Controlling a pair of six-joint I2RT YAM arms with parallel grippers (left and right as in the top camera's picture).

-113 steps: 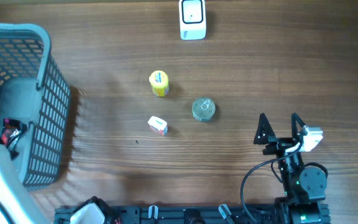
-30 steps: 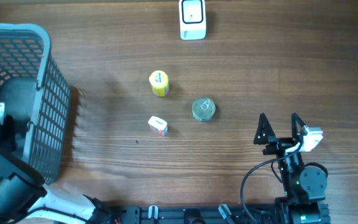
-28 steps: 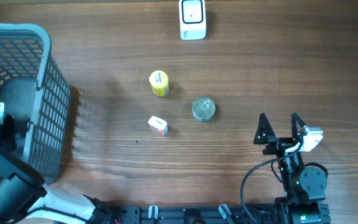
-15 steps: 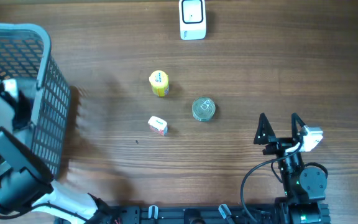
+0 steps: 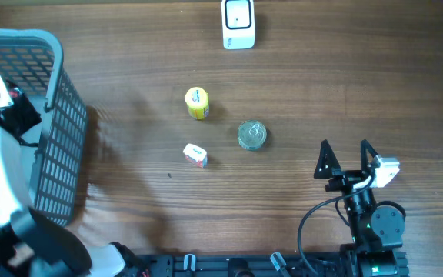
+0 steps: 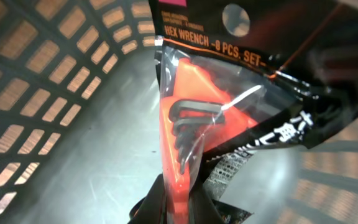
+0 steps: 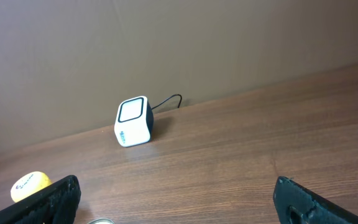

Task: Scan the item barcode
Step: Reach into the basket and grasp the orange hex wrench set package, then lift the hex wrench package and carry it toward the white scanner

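The task is in its early part, by my reading: the item is gripped but is nowhere near the reader. The left claw (image 6: 178,206) is closed tight on the lower edge of a hex wrench pack (image 6: 210,112), a clear bag with an orange card and a black header, and the left wrist view shows the pack with the mesh walls and grey floor of the basket (image 6: 36,93) behind it. From overhead the left arm is over the basket at the left edge of the table (image 5: 321,85), so the pack is inside or just above the basket; which of the two I cannot tell. The scanner (image 5: 238,24), a small white box with a dark window, stands at the far edge of the table, well apart from the basket. Between them lie a yellow container (image 5: 197,103), a round tin (image 5: 251,135) and a small carton (image 5: 194,155), all untouched. The right claw (image 5: 345,158) sits near its base with its fingers spread wide and nothing between them, facing the scanner. What remains is to bring the pack clear of the basket, carry it across and turn its barcode toward the window. I cannot make out a barcode for certain.
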